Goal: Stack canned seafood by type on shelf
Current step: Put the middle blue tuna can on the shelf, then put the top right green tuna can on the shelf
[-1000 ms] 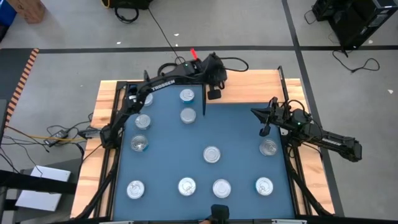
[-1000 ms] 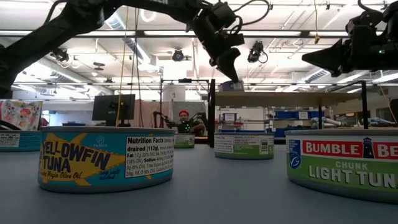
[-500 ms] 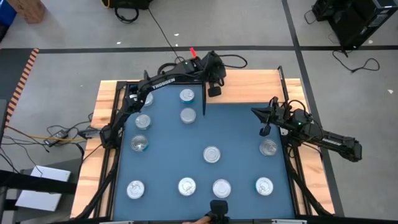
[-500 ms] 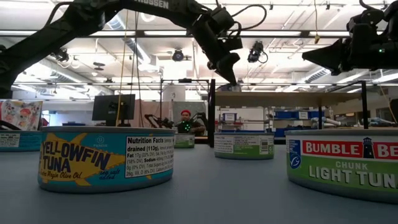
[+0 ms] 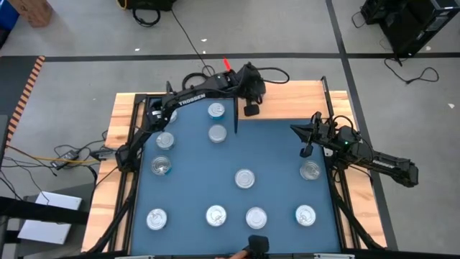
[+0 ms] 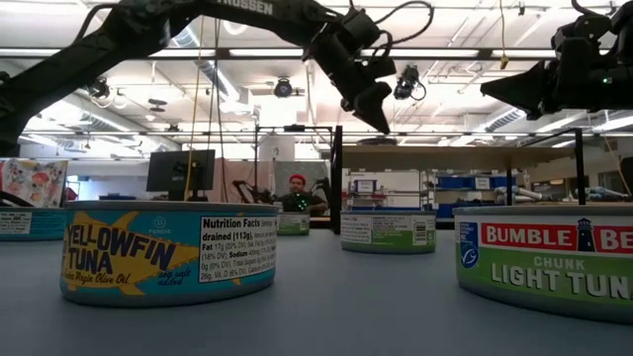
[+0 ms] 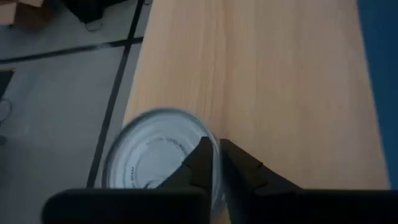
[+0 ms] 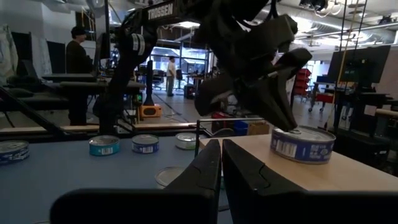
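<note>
Since a second ago, left claw [image 5: 250, 109] has shifted slightly over the shelf [image 5: 302, 101], fingers now apart a crack, lifted just above a blue-labelled tuna tin [image 8: 303, 144] sitting on the board's far edge. Right claw [image 5: 307, 150] hovers over the blue mat [image 5: 273, 158], fingers together, empty. Other tins, e.g. [image 5: 245, 178], lie scattered across the mat.

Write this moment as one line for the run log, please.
left gripper: over blue-labelled tin on shelf | right gripper: shut, waiting over blue mat, right side | other tins: loose on mat
</note>
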`<state>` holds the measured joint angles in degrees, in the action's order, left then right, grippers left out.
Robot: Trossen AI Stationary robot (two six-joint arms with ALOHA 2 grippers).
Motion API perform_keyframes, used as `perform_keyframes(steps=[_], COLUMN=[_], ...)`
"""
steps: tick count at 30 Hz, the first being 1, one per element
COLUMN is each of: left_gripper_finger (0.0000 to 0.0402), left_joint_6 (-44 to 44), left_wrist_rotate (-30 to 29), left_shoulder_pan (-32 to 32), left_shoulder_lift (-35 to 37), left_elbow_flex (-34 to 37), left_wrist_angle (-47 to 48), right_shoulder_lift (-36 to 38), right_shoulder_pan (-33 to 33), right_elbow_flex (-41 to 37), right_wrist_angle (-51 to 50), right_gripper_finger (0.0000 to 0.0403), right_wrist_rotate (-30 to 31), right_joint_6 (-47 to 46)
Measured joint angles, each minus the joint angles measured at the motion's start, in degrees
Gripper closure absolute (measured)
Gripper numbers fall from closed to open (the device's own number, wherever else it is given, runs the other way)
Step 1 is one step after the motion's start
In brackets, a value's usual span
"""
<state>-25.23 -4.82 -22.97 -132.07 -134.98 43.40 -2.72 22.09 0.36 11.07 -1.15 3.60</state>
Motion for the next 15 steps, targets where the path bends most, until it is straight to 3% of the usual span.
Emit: perform_keyframes(steps=[9, 12, 15], left_gripper_finger=[0.0279, 0.0295, 0.0352], left_joint_6=[-0.02, -0.18, -0.14], left_wrist_rotate=[-10.56, -14.63, -14.83], left_shoulder_pan=[1.94, 3.04, 4.31], left_shoulder_lift=[0.13, 0.13, 0.13], left_elbow_flex=[-0.02, -0.02, -0.02], left_wrist_angle=[1.02, 2.41, 2.84], right_shoulder_lift=[0.0, 0.0, 0.0], right_shoulder_pan=[0.0, 0.0, 0.0], right_elbow_flex=[0.0, 0.0, 0.0], right_wrist_angle=[-0.02, 0.0, -0.02], right_gripper_finger=[0.0375, 0.0375, 0.0375], right_wrist_rotate=[-0.02, -0.02, -0.02], right_joint_6=[-1.51, -3.6, -3.85])
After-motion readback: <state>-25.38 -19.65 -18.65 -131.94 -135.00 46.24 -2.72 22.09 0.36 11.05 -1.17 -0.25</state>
